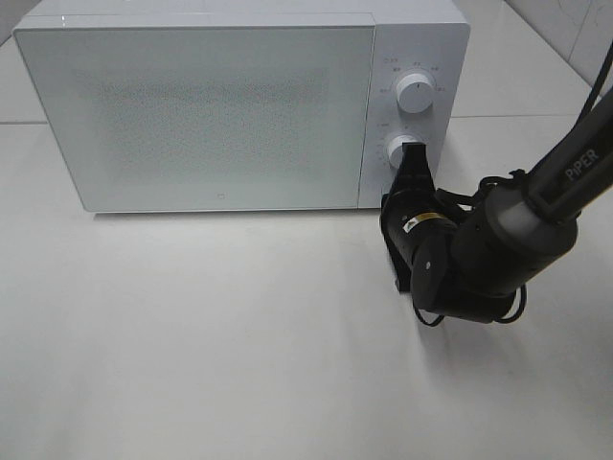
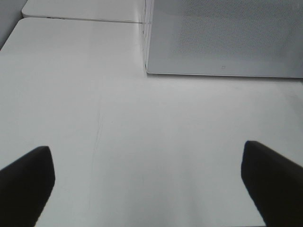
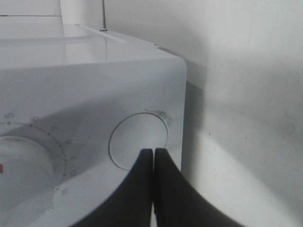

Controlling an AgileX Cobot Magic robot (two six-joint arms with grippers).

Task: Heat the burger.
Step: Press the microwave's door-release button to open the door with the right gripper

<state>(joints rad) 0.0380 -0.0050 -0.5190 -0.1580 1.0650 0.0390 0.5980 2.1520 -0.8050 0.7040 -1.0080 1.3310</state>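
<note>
Microwave (image 1: 211, 115) door shut; burger not in view, possibly inside, cannot tell. My right pincer (image 3: 154, 158) is closed tight and empty, tips joined into one blunt point at the round button (image 3: 135, 139) on the microwave's panel beside the dial (image 3: 19, 165) — good for pressing, I judge. Arm reaches low, wrist aimed at the panel. Left pincer (image 2: 147, 165) spread wide, empty — hanging before the microwave's front.

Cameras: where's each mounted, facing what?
Exterior high: above, looks down on microwave and table; right arm, shut right claw show.
Left wrist: left arm, looks across table at microwave door; open left claw shows.
Right wrist: right arm, close on microwave panel; shut right claw by round button.
Shared: microwave in all; right claw in exterior and right wrist.
</note>
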